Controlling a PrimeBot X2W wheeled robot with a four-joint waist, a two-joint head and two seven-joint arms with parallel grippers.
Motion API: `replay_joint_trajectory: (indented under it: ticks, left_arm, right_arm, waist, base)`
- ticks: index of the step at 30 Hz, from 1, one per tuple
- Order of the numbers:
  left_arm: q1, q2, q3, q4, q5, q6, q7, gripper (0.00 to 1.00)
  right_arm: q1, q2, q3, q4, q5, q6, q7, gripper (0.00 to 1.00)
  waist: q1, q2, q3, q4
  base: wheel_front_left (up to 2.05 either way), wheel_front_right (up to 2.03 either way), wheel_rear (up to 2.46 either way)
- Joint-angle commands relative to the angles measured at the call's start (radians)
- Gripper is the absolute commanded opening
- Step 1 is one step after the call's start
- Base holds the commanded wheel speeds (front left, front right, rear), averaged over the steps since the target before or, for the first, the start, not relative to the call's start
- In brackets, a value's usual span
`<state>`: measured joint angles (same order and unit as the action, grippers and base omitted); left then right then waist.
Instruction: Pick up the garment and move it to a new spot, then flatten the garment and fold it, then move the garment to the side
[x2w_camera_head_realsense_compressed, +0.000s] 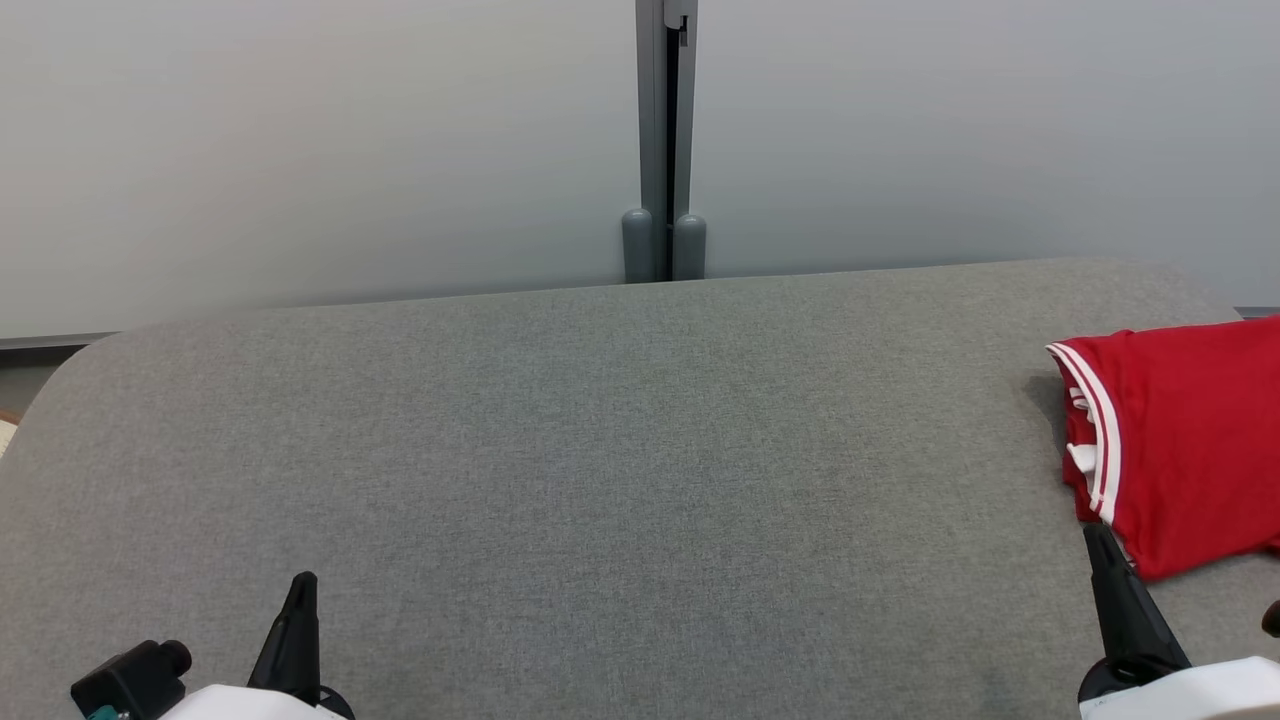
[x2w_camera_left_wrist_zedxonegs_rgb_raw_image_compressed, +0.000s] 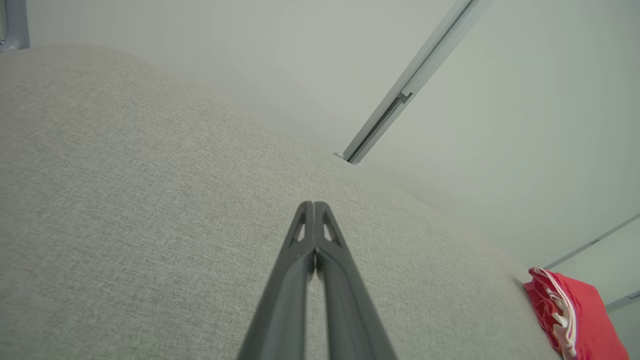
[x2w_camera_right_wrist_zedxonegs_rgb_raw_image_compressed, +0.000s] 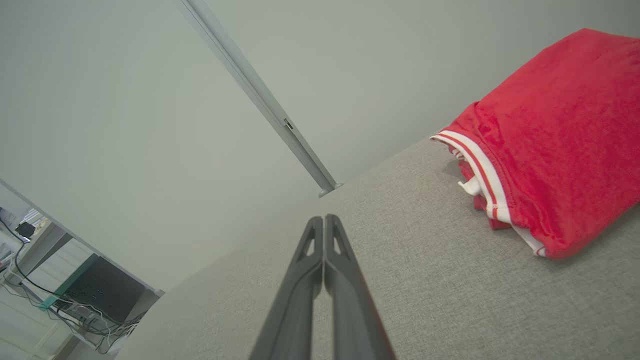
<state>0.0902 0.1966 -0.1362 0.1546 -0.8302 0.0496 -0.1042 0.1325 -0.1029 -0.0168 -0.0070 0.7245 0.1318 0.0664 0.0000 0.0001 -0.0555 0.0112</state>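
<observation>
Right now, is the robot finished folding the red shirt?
It looks almost finished. Done: the red garment lies folded at the right edge of the table. In hand: nothing. The left fingers and right fingers are pressed shut, empty and apart from the cloth. Left: probably nothing, unless the fold needs tidying.
</observation>
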Motion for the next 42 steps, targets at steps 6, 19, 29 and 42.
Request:
replay_joint_trajectory:
  ticks: [6, 19, 29, 42]
  left_arm:
    - [-0.047, -0.006, 0.031, -0.001, -0.087, -0.023, 0.020, 0.00]
    - [-0.080, -0.032, 0.072, 0.016, -0.228, -0.055, 0.057, 0.00]
    - [-0.102, -0.049, 0.101, 0.028, -0.326, -0.078, 0.083, 0.00]
    - [-0.127, -0.070, 0.135, 0.043, -0.439, -0.104, 0.113, 0.00]
  right_arm:
    - [-0.046, -0.001, -0.009, 0.015, 0.099, -0.001, 0.004, 0.00]
    - [-0.086, 0.005, -0.022, 0.063, 0.261, -0.001, 0.009, 0.00]
    - [-0.113, 0.010, -0.031, 0.095, 0.372, -0.001, 0.013, 0.00]
    - [-0.146, 0.017, -0.043, 0.133, 0.501, -0.001, 0.017, 0.00]
  waist:
    - [0.0000, -0.0001, 0.004, -0.001]
    - [0.0000, -0.0001, 0.011, -0.002]
    - [0.0000, -0.0001, 0.018, -0.003]
    - [0.0000, -0.0001, 0.025, -0.005]
  base:
    - [0.00, 0.00, 0.00]
    - [0.00, 0.00, 0.00]
    - [0.00, 0.00, 0.00]
    - [0.00, 0.00, 0.00]
